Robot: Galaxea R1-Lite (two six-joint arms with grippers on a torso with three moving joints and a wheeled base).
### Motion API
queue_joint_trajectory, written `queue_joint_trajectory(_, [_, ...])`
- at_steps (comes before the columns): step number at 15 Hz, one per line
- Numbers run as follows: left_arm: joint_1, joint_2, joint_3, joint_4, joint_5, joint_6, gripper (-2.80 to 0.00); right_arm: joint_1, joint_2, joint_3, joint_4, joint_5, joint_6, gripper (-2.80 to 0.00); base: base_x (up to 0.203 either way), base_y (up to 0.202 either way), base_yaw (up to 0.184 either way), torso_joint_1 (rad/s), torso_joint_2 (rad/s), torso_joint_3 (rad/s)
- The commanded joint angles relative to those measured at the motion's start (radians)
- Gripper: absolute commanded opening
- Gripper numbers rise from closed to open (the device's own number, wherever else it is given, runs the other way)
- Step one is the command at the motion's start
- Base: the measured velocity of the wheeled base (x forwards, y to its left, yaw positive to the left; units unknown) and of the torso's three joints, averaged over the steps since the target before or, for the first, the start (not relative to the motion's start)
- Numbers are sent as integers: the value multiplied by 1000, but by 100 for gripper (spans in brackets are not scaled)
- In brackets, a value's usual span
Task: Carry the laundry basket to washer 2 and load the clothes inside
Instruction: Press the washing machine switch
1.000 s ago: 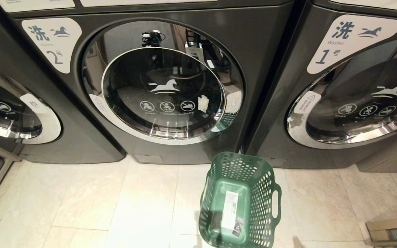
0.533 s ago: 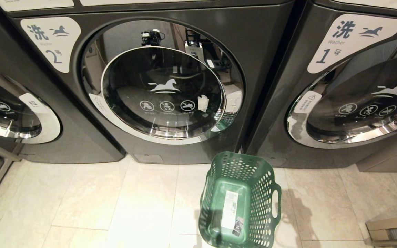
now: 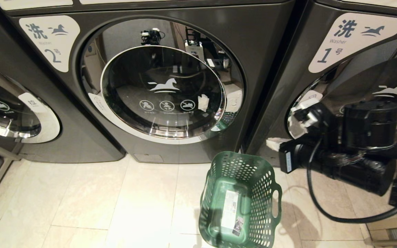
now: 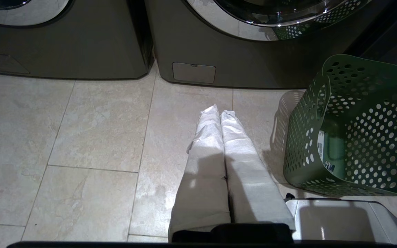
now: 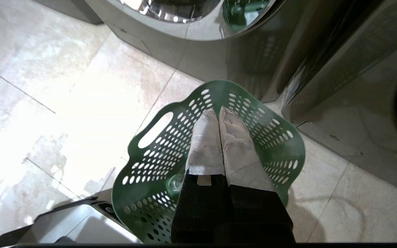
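The laundry basket (image 3: 264,193) is dark green and stands on the tile floor below washer 2 (image 3: 164,89). Only its white sticker shows inside. The clothes are out of view. Washer 2's round glass door looks shut. My right gripper (image 3: 273,142) is shut and empty, hovering just right of the basket's far rim, in front of washer 1 (image 3: 353,41). In the right wrist view the right gripper (image 5: 218,112) hangs over the basket (image 5: 160,151). My left gripper (image 4: 219,110) is shut and empty, high over bare floor, left of the basket (image 4: 357,131).
A third machine (image 3: 12,113) stands left of washer 2. Washer 1 sits close on the right, its corner near the basket. A pale part of my base (image 4: 339,220) lies beside the basket. A low metal frame (image 3: 391,230) is at the floor's right edge.
My right arm has swung down into the head view from the right, and now stands beside the basket. Basket, washers and left arm have not moved.
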Motion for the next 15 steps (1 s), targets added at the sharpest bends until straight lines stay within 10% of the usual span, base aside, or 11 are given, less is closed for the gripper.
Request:
queue_joint_trajectory(1, [0, 2, 2, 0, 0, -1, -280, 55, 174, -11, -107, -70, -12, -280, 0, 0, 0, 0, 0, 0])
queue_joint_trajectory(8, [0, 2, 2, 0, 0, -1, -280, 70, 464, -119, -497, -306, -79, -280, 0, 0, 0, 0, 0, 0])
queue_joint_trajectory(15, [0, 2, 2, 0, 0, -1, -280, 52, 602, -394, -542, -400, -88, -280, 0, 0, 0, 0, 0, 0])
